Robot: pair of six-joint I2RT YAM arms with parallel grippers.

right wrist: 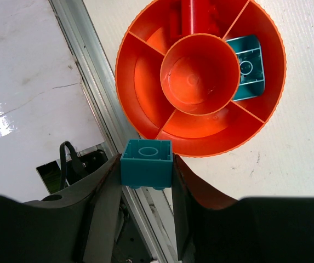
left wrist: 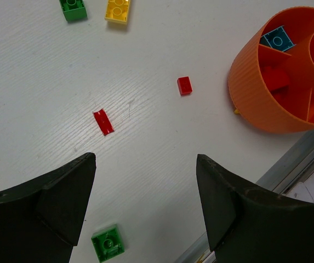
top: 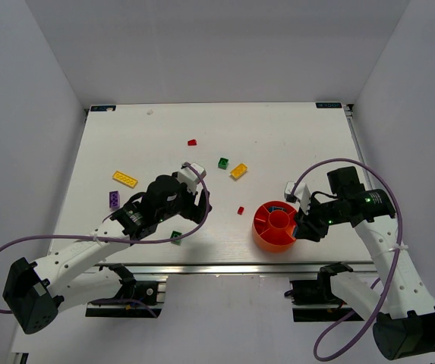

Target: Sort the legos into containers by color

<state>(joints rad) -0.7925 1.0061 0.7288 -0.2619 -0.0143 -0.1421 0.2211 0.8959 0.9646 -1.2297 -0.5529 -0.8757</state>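
Right claw (right wrist: 146, 186) grips a cyan brick (right wrist: 146, 163), seemingly over the tray (right wrist: 211, 152) rim; released here, it could miss the cyan wedge (right wrist: 272, 76). Left claw (left wrist: 144, 183) hangs open.

No writing is legible anywhere (the tag (top: 102, 108) at the table's (top: 278, 129) far-left corner is too small).

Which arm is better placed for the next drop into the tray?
Right. The right gripper holds a cyan brick close to the tray, which has a cyan plate inside; the left gripper is open, empty.
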